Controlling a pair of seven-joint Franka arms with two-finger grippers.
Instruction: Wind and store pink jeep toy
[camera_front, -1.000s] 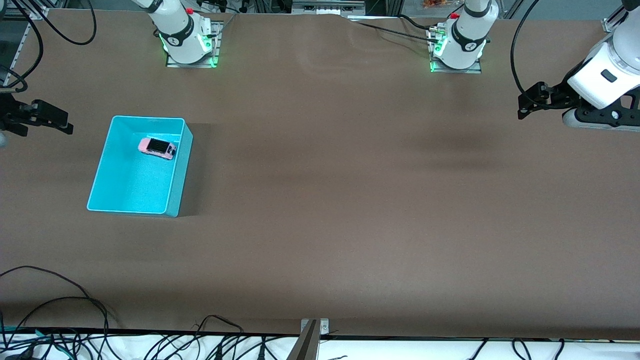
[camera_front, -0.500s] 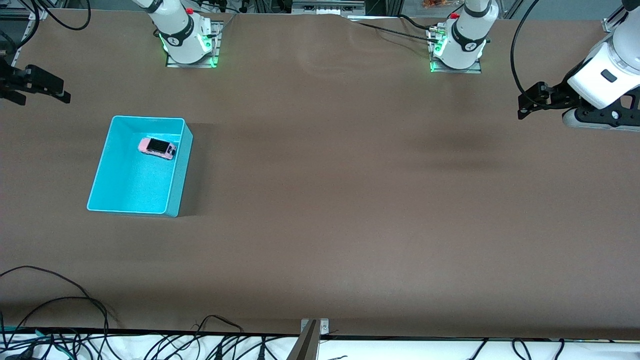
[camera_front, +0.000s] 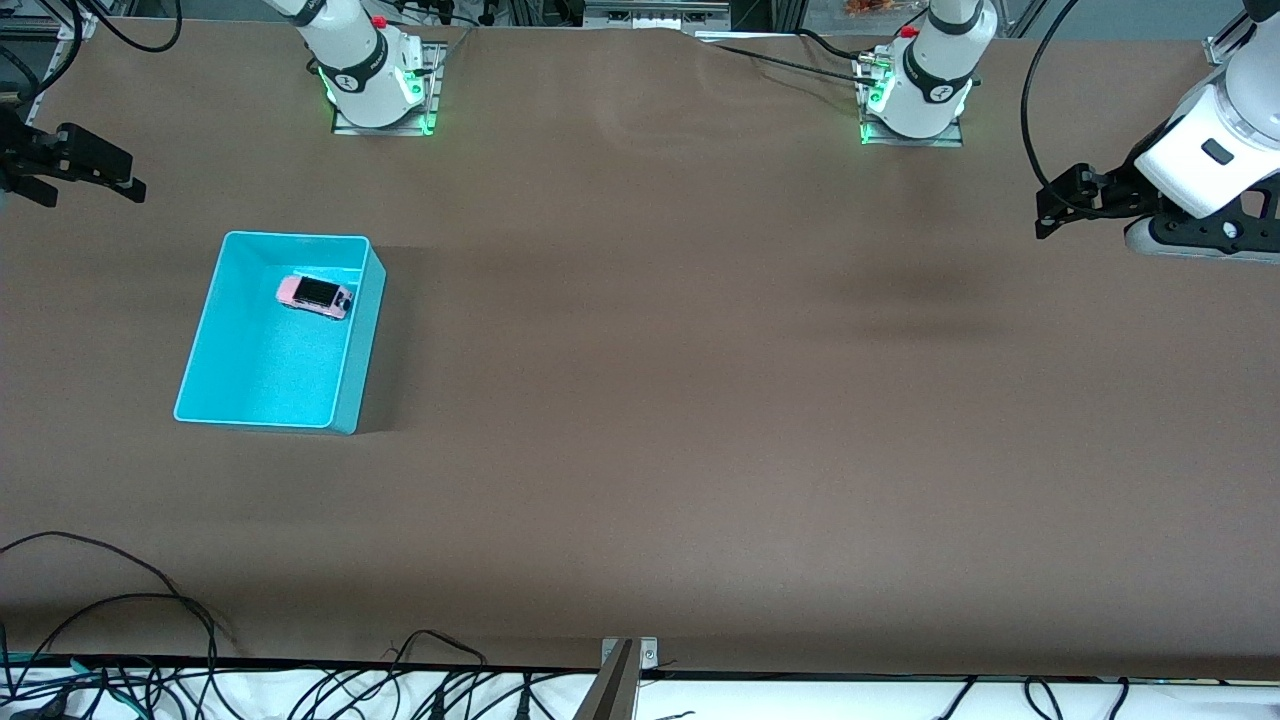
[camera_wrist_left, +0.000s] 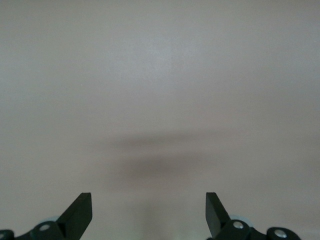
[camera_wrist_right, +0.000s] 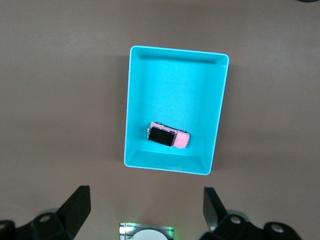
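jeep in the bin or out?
In. The pink jeep toy sits on its wheels on the floor of the turquoise bin, at the end farther from the front camera; neither gripper touches it.

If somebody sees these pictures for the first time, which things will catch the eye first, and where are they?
First comes the turquoise bin toward the right arm's end of the table, with the pink jeep toy lying inside it, in the part of the bin farther from the front camera. Next come the two open, empty end effectors: the right end effector and the left end effector, each at its own end of the table.
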